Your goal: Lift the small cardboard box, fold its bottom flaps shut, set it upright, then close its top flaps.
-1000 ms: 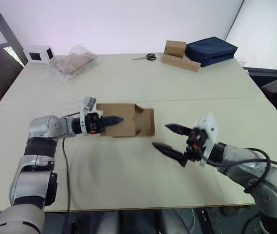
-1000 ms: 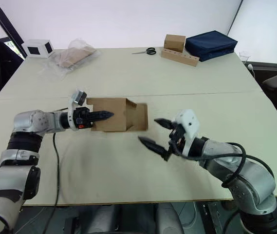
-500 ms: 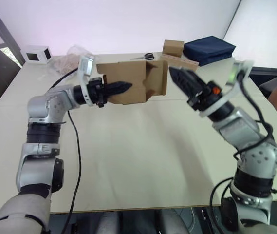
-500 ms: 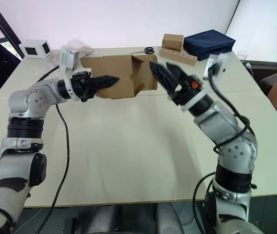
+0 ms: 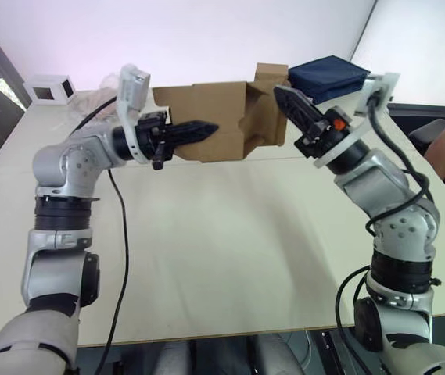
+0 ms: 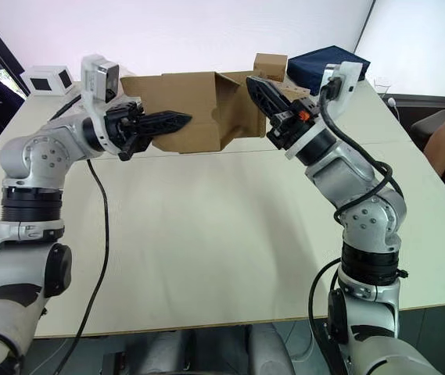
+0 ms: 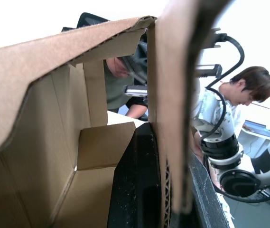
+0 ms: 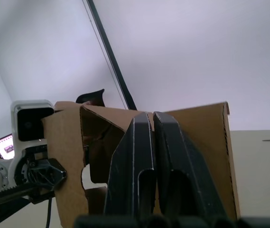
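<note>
With the small cardboard box [image 5: 206, 121] held aloft above the middle of the surface, its wall clamped by the left gripper [image 5: 199, 130], the closed right gripper [image 5: 288, 105] stands at the bottom flaps [image 5: 265, 117], which it should next press inward.

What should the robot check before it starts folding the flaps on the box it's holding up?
1. Small cardboard box is off the table: ok.
2. Left gripper holds a box wall, one finger inside and one outside: ok.
3. Right gripper is at the open end, fingers together: ok.
4. Bottom flaps folded shut: not ok, they stick out open.
5. Which flap the right fingers touch: cannot tell.
6. Room below for setting the box down: ok.
</note>
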